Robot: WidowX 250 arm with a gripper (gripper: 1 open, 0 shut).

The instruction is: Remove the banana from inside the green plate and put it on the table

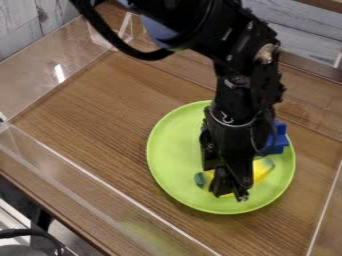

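While down over the near-right part of the plate (174,150), gripper (230,190) clamped narrow, apparently pinching the banana (261,172) low inside the rim. Grasp step judged done; next, a straight lift clear of the shallow rim, then across to bare table (94,110) left of the plate. Smooth stubby yellow curve, glossy lime disc, brown wood grain.

The black arm reaches straight down into the green plate (174,150), which lies on the wood-grain table (107,110) near its right acrylic wall. The gripper (227,187) is closed on the banana (254,173), whose yellow body shows beside the fingers, with a dark green tip at the plate surface. A blue block (278,137) sits at the plate's right rim, behind the arm.
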